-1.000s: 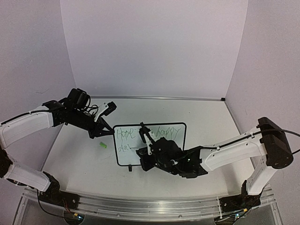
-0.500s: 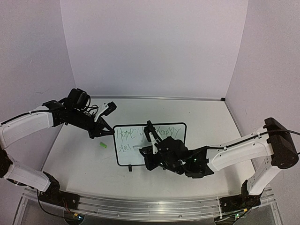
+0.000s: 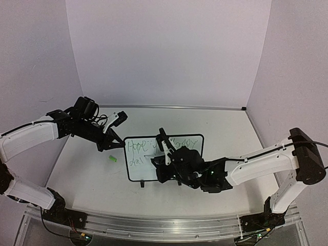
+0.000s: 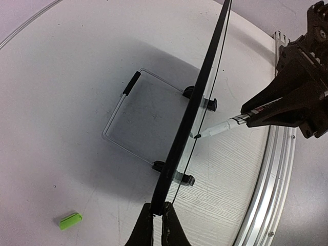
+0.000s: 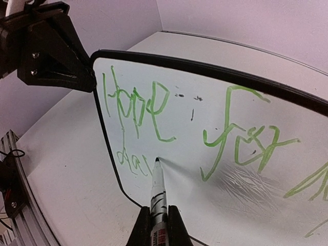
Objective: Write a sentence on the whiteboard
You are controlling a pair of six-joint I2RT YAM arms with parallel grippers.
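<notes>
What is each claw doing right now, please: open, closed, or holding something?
Left claw: closed on the edge of the whiteboard.
Right claw: closed on a marker, tip at the board.

Bright, even light; soft shadows.

Overhead rear view of whole table [image 3: 230, 133]; both wrist views near the shared whiteboard [image 3: 136, 173].

The upright whiteboard [image 3: 135, 173] is blocking the bench's [image 3: 230, 128] middle, the left hand [image 4: 158, 214] clamping its left corner, the right hand [image 5: 158, 225] holding a marker [image 5: 156, 184] against its front. Open bench is lying right of it.
</notes>
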